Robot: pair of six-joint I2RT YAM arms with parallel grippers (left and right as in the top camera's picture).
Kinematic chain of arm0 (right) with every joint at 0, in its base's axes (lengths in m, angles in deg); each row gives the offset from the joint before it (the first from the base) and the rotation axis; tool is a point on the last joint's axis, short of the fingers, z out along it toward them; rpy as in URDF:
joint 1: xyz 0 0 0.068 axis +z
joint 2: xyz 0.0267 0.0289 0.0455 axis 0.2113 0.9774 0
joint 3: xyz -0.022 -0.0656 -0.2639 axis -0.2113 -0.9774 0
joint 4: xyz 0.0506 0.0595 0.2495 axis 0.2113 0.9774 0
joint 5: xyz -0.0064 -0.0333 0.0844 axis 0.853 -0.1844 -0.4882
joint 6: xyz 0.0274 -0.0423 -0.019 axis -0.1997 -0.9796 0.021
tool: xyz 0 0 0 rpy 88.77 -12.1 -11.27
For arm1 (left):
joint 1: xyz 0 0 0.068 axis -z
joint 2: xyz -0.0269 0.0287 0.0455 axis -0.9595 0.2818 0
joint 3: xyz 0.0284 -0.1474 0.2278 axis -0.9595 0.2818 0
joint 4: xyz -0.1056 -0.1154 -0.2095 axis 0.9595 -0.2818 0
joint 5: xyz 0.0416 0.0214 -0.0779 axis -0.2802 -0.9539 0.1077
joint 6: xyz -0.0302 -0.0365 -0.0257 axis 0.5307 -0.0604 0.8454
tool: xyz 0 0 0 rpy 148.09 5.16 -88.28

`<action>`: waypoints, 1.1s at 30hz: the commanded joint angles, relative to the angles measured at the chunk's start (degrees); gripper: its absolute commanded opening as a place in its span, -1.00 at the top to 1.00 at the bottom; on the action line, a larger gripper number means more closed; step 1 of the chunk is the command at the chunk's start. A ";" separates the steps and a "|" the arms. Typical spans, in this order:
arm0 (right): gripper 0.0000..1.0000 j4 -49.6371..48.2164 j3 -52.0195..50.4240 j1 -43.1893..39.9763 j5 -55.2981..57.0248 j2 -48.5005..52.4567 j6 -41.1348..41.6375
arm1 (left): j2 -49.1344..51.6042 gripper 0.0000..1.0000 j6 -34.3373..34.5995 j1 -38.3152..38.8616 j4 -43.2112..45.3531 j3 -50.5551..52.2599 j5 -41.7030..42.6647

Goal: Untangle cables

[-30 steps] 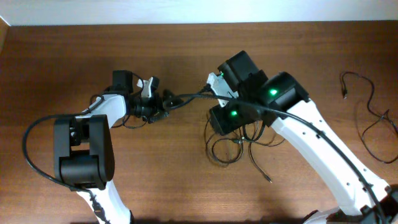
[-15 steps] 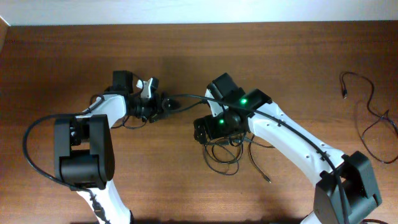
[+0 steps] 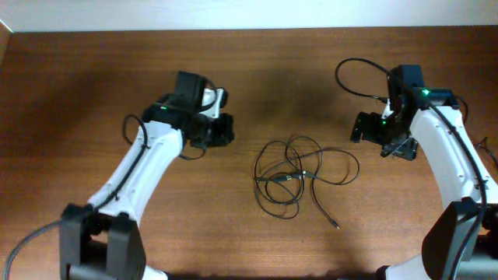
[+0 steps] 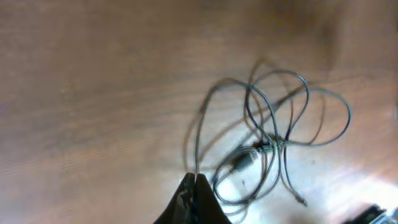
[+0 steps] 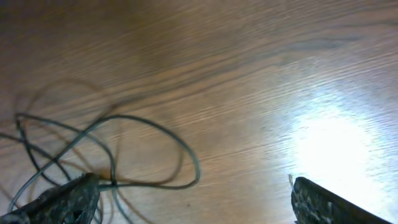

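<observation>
The cables [image 3: 299, 175] lie in a loose knotted bundle of thin black loops at the table's middle, with one plug end [image 3: 336, 225] trailing toward the front. In the left wrist view the cables [image 4: 267, 137] spread on the wood beyond the fingertips. My left gripper [image 3: 222, 130] hovers left of the bundle, shut with its fingers [image 4: 194, 182] pressed together and nothing between them. My right gripper [image 3: 379, 138] hangs to the right of the bundle, open wide. In the right wrist view the right gripper [image 5: 196, 202] is empty, and a cable loop [image 5: 155, 134] lies by its left finger.
The wooden table [image 3: 93, 85] runs to a pale back edge [image 3: 249, 15]. A thick black arm cable [image 3: 354, 74] arcs over the right wrist. A bit of another thin wire [image 3: 488, 152] shows at the far right edge.
The right arm has drawn away from the middle. The right gripper let go and swung right, open. The left gripper closed empty. The bundle now lies free on the table.
</observation>
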 commanded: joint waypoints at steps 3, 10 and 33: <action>-0.97 0.11 -0.35 -0.07 1.44 -0.79 0.46 | -0.22 -0.57 3.96 13.68 -7.15 -1.22 -10.40; -0.97 0.11 -0.35 -0.09 1.46 -0.79 0.46 | 0.55 -0.98 13.35 25.03 -6.14 0.35 -14.95; -0.97 0.11 -0.35 -0.09 1.46 -0.79 0.46 | 5.62 -0.50 29.22 28.81 -2.03 1.84 -17.92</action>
